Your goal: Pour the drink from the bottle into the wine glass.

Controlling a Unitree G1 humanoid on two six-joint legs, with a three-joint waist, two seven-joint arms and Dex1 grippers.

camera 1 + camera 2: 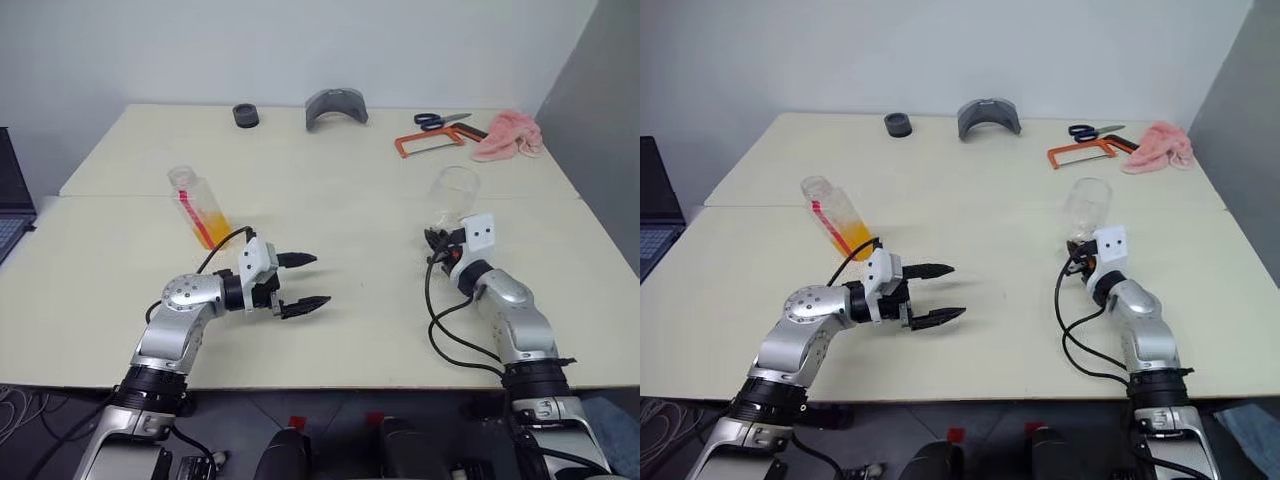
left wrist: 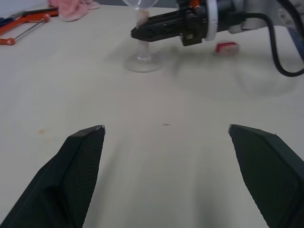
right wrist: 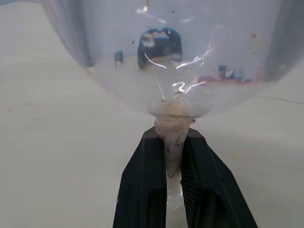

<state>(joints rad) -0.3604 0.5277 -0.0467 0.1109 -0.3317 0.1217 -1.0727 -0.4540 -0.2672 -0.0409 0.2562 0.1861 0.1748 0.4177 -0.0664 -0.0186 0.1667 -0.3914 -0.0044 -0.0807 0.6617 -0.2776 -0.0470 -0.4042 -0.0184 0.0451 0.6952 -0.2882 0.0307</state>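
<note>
— So where's the glass [image 1: 455, 192]?
— Upright on the counter [image 1: 380, 300], right tool [image 3: 173, 166] clamped on its stem.
— And the left tool [image 1: 300, 282]?
— Spread wide (empty), beside the upright bottle [image 1: 199, 208].

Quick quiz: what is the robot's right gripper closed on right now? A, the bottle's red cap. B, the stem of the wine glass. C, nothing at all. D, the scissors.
B: the right wrist view shows the right gripper with its two black fingers clamped on the thin stem just under the bowl of the wine glass.
</note>
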